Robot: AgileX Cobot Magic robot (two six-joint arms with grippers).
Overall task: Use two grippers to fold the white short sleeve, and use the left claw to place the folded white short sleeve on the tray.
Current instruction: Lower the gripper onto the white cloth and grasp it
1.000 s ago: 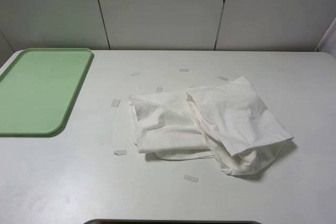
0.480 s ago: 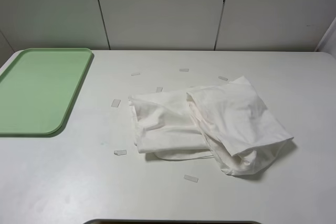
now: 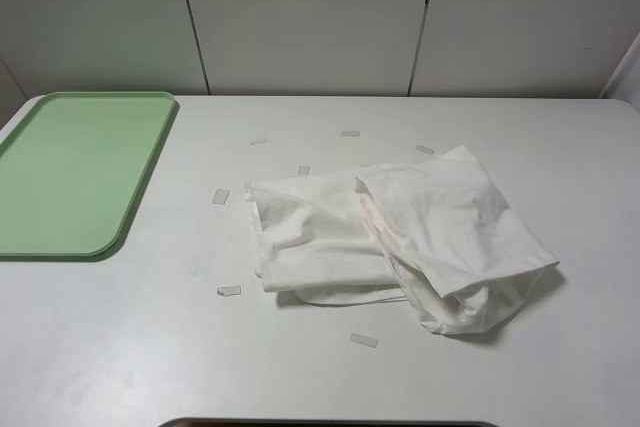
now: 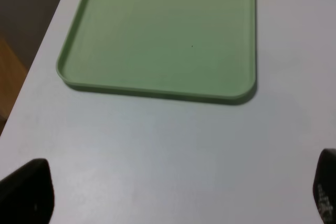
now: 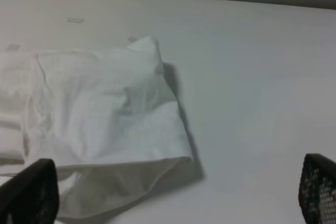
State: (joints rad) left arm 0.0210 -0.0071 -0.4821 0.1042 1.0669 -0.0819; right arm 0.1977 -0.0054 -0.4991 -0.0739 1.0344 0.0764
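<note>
White shirt (image 3: 400, 247) sits bunched mid-table (image 3: 300, 387), not neatly folded yet. Green tray (image 3: 70, 172) is bare, well apart on the left. Left gripper (image 4: 176, 190) nr tray and right gripper (image 5: 173, 188) nr shirt are both spread wide, holding nothing. I reckon fold + placing are still to do.

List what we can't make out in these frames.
Hidden: lower layers of the white short sleeve, under its own folds; right wrist frame edge crops it.
Cropped: tray, by frame edge in exterior high and left wrist.
Out of exterior high: left gripper, right gripper; wrist views show only fingertips.
</note>
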